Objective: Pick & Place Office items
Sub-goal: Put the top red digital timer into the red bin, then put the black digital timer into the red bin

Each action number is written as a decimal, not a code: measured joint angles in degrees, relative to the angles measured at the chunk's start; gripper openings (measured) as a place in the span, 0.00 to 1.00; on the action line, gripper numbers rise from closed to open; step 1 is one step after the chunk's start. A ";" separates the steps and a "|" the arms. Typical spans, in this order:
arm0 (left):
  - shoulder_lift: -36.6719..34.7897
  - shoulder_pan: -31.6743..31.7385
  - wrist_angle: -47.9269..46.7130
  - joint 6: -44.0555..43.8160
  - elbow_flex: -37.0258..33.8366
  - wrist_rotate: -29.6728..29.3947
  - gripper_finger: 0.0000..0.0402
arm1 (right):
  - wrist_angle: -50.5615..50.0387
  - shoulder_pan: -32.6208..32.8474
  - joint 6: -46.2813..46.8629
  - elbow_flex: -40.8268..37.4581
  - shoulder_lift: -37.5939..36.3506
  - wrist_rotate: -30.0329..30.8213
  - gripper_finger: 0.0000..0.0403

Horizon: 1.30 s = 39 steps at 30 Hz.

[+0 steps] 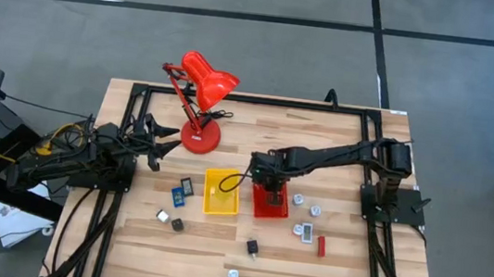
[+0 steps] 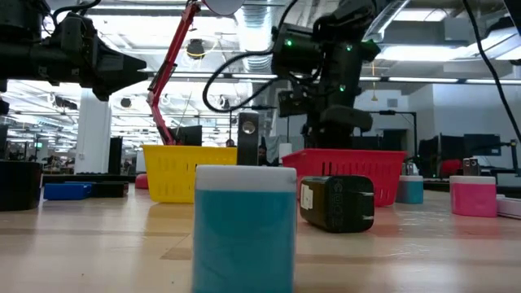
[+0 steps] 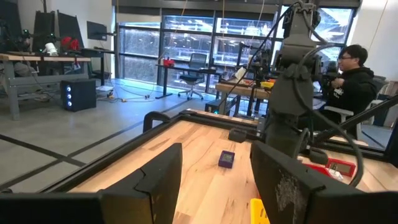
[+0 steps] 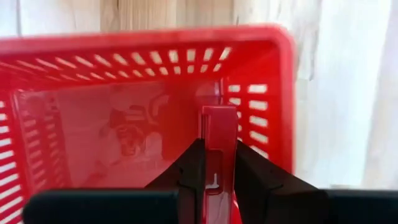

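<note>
Red piece (image 4: pixel 218 146) pinched by right fingers (image 4: pixel 190 168) over red tray (image 4: pixel 277 112).

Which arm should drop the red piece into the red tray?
Right. The right gripper is shut on the red piece directly above the red tray. The left gripper sits empty and open near the lamp.

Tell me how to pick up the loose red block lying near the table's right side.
Grip the red block across its short width at mid-length, coming straight down from above: it lies flat, long and narrow, and its long sides look clear.
</note>
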 joint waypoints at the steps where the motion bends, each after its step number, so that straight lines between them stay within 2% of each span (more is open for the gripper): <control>1: 0.00 0.01 0.00 -0.02 0.00 -0.01 0.46 | 0.13 0.02 0.02 -0.13 -0.02 -0.02 0.14; 11: 0.00 0.02 0.02 -0.02 0.01 0.00 0.46 | -0.22 0.21 0.51 -0.29 -0.04 -0.05 0.17; 21: 0.00 0.02 0.02 0.00 0.00 0.00 0.46 | -0.52 0.21 0.73 -0.33 -0.04 -0.05 0.33; 27: 0.00 0.00 0.04 0.02 0.00 0.00 0.46 | -1.66 0.27 2.62 -0.29 -1.36 -0.05 0.40; 35: 0.00 0.00 0.25 0.07 0.00 0.04 0.46 | -6.52 0.37 7.34 -0.85 -10.42 0.61 0.42; 39: 0.43 0.02 0.79 0.08 0.01 0.00 0.46 | -2.69 0.56 7.34 -6.71 -19.06 0.62 0.41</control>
